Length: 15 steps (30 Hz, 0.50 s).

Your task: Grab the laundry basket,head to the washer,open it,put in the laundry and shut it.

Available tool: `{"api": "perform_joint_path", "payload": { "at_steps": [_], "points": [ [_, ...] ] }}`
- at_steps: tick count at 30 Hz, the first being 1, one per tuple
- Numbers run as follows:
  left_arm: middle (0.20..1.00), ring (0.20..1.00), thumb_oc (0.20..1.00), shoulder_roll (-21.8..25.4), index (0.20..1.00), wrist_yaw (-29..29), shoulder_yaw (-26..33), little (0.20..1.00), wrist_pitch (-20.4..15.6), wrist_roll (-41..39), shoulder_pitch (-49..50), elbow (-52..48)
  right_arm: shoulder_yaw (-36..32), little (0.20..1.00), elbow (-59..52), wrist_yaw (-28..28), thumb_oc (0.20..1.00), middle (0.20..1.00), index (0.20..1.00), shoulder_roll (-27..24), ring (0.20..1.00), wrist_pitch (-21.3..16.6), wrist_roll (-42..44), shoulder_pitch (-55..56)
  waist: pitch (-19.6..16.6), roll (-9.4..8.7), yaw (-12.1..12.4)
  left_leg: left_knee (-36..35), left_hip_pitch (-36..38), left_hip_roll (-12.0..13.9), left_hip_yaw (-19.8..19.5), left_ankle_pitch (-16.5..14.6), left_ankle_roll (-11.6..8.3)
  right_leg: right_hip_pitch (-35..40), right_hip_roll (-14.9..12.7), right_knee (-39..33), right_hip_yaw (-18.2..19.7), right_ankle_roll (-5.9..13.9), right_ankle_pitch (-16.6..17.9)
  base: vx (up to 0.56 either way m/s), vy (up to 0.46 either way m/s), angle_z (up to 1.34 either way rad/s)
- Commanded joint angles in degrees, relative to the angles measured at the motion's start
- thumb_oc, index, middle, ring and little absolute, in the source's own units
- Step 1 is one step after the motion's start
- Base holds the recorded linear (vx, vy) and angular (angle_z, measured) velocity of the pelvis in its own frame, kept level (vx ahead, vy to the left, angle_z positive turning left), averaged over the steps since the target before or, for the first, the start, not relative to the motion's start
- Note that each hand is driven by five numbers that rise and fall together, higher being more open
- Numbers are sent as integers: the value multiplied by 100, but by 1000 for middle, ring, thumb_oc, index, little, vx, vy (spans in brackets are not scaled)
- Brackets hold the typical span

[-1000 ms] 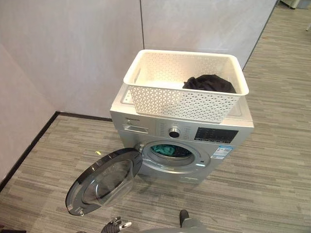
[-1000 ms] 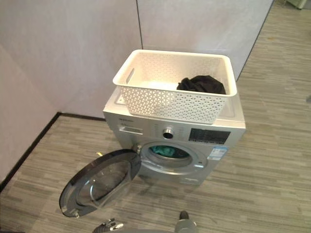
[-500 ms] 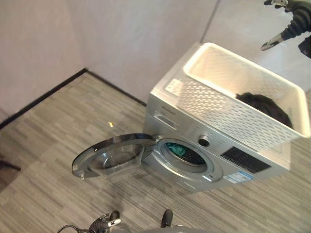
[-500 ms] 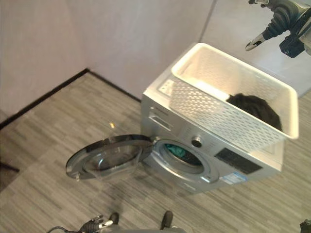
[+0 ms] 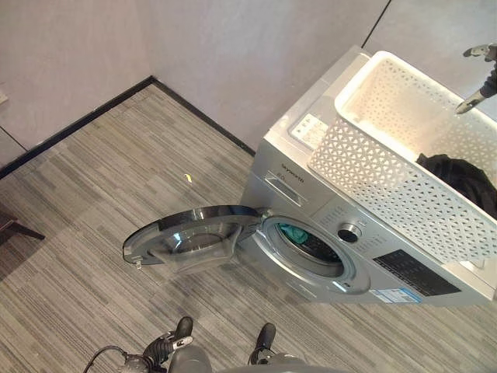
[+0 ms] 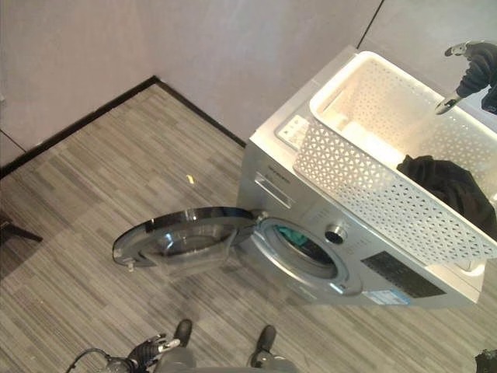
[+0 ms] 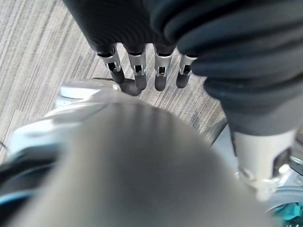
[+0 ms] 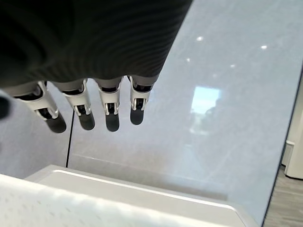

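Note:
The white lattice laundry basket (image 5: 373, 167) sits on top of the silver washer (image 5: 283, 185). A dark garment (image 5: 462, 179) lies in the basket's right end. The washer's round door (image 5: 190, 237) stands swung wide to the left, and teal cloth (image 5: 293, 231) shows inside the drum. My right hand (image 6: 474, 70) hovers open above the basket's far rim (image 8: 47, 203), touching nothing, with the wall panel behind it. My left hand (image 7: 136, 71) hangs low by my side over the floor, fingers straight and holding nothing.
Grey walls with a dark baseboard (image 5: 85, 116) close in the corner behind and left of the washer. A small yellow scrap (image 5: 188, 178) lies on the plank floor. A dark furniture leg (image 5: 15, 227) pokes in at the left edge.
The whole picture has swung and tilted, so the camera moved. My right hand has moved sideways into view and now sits over the basket's far side. Basket, washer and door stay as they were.

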Motion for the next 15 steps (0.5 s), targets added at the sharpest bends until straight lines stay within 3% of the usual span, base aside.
{"api": "perform_joint_path", "payload": {
  "at_steps": [1, 8, 15],
  "points": [
    [1000, 1000, 1000, 304, 1000, -47, -65, 1000, 37, 34, 16, -38, 477, 1000, 405, -15, 1000, 1000, 1000, -360, 1000, 146, -153, -812, 165, -337, 127, -161, 102, 140, -94, 135, 155, 207, -101, -9, 242, 387, 260, 7, 16, -6],
    [1000, 1000, 1000, 261, 1000, -158, -167, 1000, 50, -132, 11, -478, -35, 1000, -538, 249, 1000, 1000, 1000, -578, 1000, 97, 54, 245, 172, -260, 29, -161, 173, 143, -22, 97, 177, 225, -107, -9, 287, 392, 233, -4, 5, -6],
    [1000, 1000, 1000, 348, 1000, -245, -351, 1000, 65, -166, 3, -713, -591, 1000, -232, 324, 1000, 1000, 1000, -266, 1000, 94, -84, 1034, 211, -290, 96, -161, 112, 158, -52, 112, 173, 163, -88, -9, 278, 390, 243, -29, -24, -5]
  ]
}}
